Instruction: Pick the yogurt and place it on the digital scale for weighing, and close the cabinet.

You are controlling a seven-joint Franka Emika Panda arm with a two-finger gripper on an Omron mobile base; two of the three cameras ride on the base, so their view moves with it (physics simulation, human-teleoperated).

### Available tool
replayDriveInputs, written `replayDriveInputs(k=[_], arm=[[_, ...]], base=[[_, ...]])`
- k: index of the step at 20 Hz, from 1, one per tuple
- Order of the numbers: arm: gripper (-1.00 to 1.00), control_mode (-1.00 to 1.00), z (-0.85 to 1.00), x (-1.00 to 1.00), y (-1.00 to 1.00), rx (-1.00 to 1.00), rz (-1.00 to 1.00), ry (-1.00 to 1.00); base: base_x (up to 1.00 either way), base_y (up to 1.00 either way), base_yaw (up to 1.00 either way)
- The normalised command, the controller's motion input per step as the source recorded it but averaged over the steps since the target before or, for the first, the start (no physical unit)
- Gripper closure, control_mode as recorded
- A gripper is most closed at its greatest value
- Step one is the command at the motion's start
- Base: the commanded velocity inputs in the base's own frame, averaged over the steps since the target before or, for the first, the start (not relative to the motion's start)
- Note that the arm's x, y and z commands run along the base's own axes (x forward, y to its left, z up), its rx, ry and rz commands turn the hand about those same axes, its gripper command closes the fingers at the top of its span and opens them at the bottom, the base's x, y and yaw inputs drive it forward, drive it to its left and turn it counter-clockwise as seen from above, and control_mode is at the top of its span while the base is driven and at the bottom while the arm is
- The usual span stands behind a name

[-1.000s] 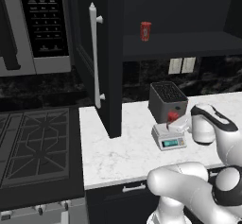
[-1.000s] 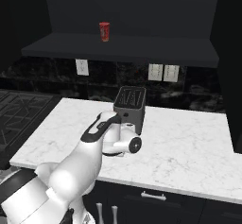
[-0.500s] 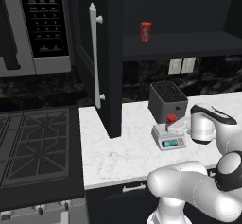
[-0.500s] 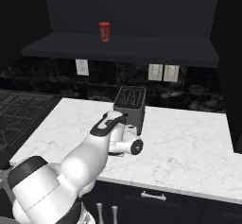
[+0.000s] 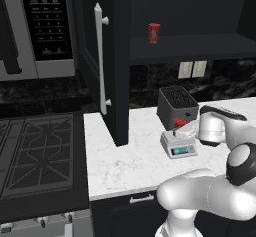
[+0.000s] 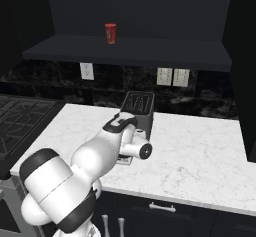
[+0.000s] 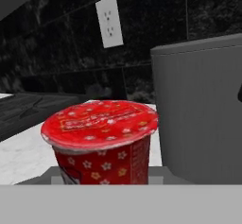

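The yogurt (image 5: 180, 123) stands upright on the digital scale (image 5: 179, 144), toward the back part of its flat top, and it is much smaller than the platform. In the hand view the yogurt (image 7: 101, 141) is very close to the camera: a red cup with small pale flowers on its wall and a red foil lid. The pale edge of the gripper shows under it. The teal display of the scale faces the front edge of the tabletop (image 5: 125, 161).

Just behind the scale stands a black toaster (image 5: 177, 105), touching it or almost touching; I cannot tell which. In the hand view the toaster (image 7: 201, 109) appears as a grey wall just beside the cup.

In the base views the gripper is hidden behind the white wrist (image 5: 212, 126) of the arm, which is at the right of the scale at the height of the cup, so I cannot tell if the jaws are wide, narrow or closed on the cup.

The cabinet (image 5: 107, 56) is open: its left door stands out over the left part of the tabletop, with the long silver handle (image 5: 100, 61) on it. On the shelf inside stands a slim red container (image 5: 154, 33). A microwave (image 5: 45, 26) hangs at the left, above the stove (image 5: 35, 156).
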Motion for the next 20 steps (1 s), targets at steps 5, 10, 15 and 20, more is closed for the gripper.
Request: replayDriveInputs(k=[5, 10, 15, 20], arm=[[-1.0, -1.0, -0.04, -0.01, 0.0, 0.0, 0.0, 0.0], [-1.0, -1.0, 0.02, -0.3, 0.0, 0.0, 0.0, -0.04], [-1.0, -1.0, 0.11, -0.38, -0.04, 0.0, 0.0, -0.1], [-1.0, -1.0, 0.26, -0.4, -0.3, 0.05, 0.0, -0.13]], base=[[0.0, 0.0, 0.0], [0.0, 0.0, 0.0], [0.0, 0.0, 0.0], [0.0, 0.0, 0.0]])
